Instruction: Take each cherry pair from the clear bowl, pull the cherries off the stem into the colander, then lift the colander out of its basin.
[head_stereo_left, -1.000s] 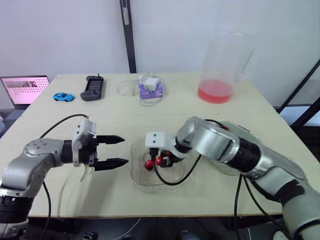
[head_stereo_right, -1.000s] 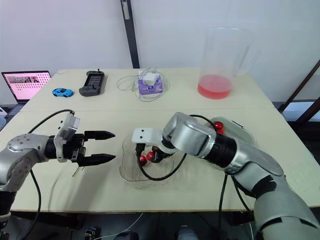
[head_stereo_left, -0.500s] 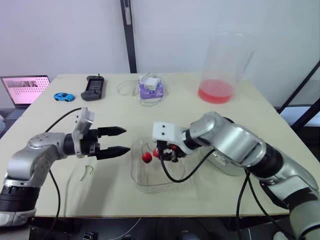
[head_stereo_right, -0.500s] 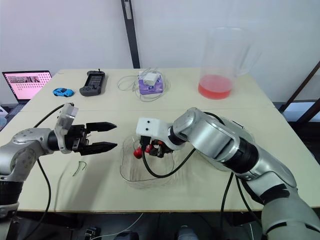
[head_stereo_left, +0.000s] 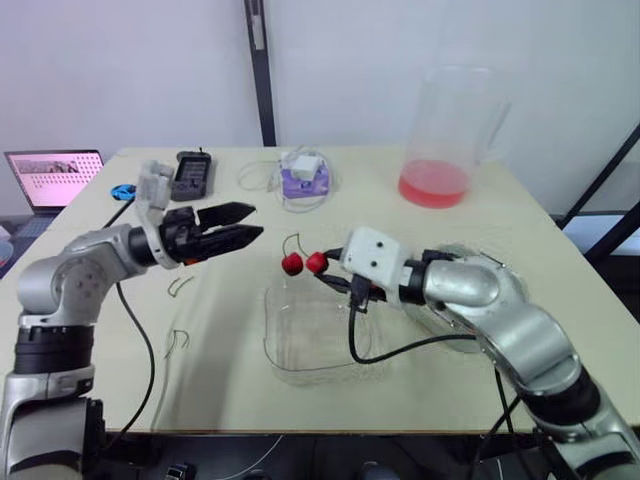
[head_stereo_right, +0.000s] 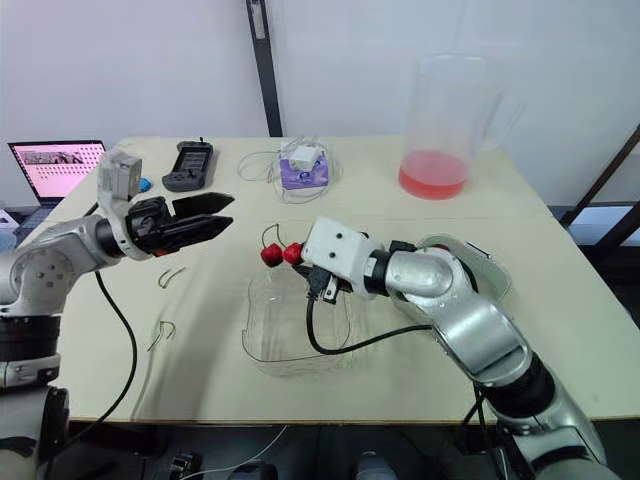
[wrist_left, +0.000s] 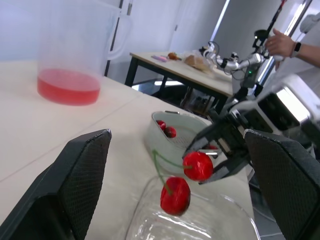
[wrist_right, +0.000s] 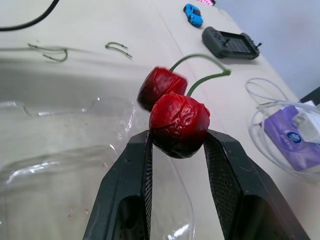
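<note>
**Cherry pair held up, left gripper closing the gap**

Head camera: the right gripper pinches one fruit of the cherry pair over the far rim of the clear bowl. The left gripper, spread wide, is the free one. The pair lies at its 4 o'clock, near but apart, with the fruits lined 9-to-3. The colander sits off at 3 o'clock. Bare table at 9, save the spent stems.

Left wrist: the pair hangs dead ahead between its parted fingers, and the colander beyond holds cherries.

Right wrist: its fingers squeeze one cherry. The other dangles free, the stem looping away, so I'd judge that's the one to grab.
</note>
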